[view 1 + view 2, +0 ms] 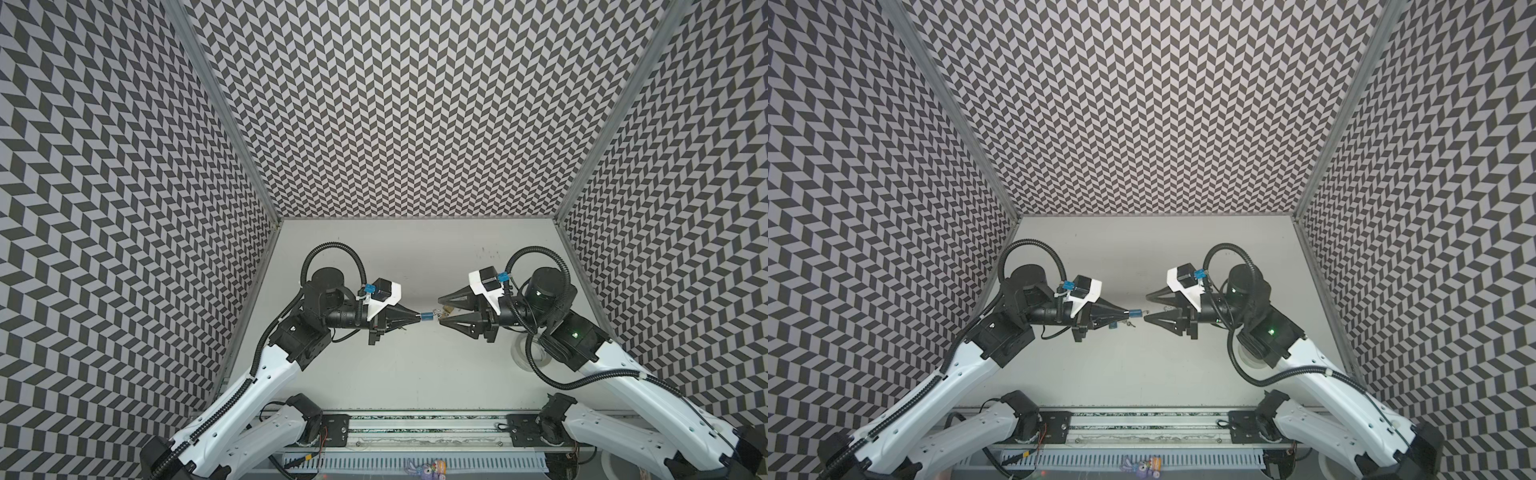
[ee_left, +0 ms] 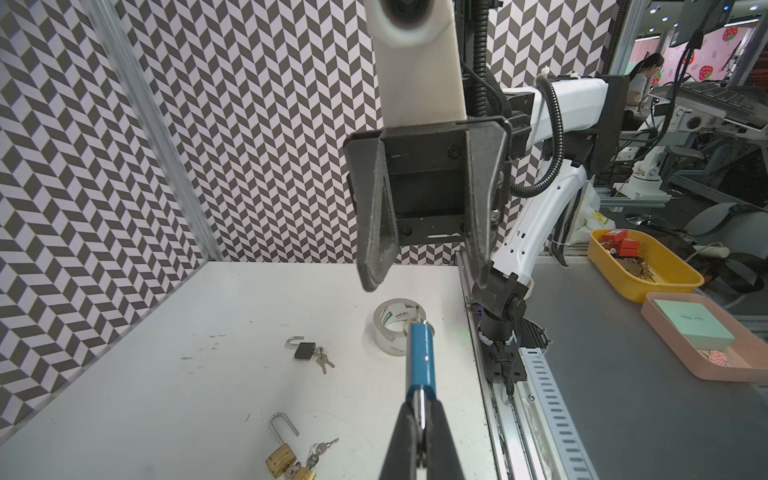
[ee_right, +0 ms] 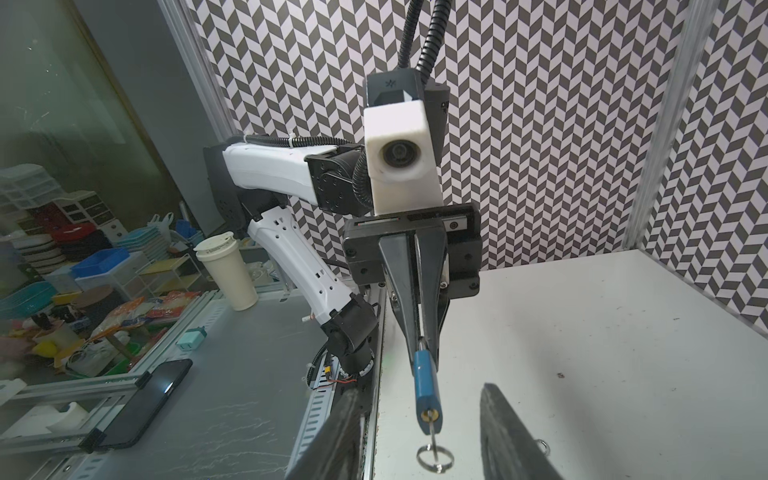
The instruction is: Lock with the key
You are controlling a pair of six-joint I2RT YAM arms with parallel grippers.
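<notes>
In both top views the left gripper (image 1: pixel 417 316) is clamped on the blue padlock (image 1: pixel 427 316), held in the air above the table (image 1: pixel 415 374). The padlock's long axis runs from 9 to 3 o'clock. Its free end points to 3 o'clock, where the right gripper (image 1: pixel 440 311), the nearer arm to that end, stands with fingers apart.

Left wrist view: the fingers pinch the silver shackle (image 2: pixel 420 409), and the body points away toward the spread opposite jaws.

Right wrist view: the key (image 3: pixel 432 424) sits in the padlock's end with its key ring (image 3: pixel 435 456) dangling. It lies between the open fingers (image 3: pixel 511 436), touching neither. Closing on the key looks like the next move.
</notes>
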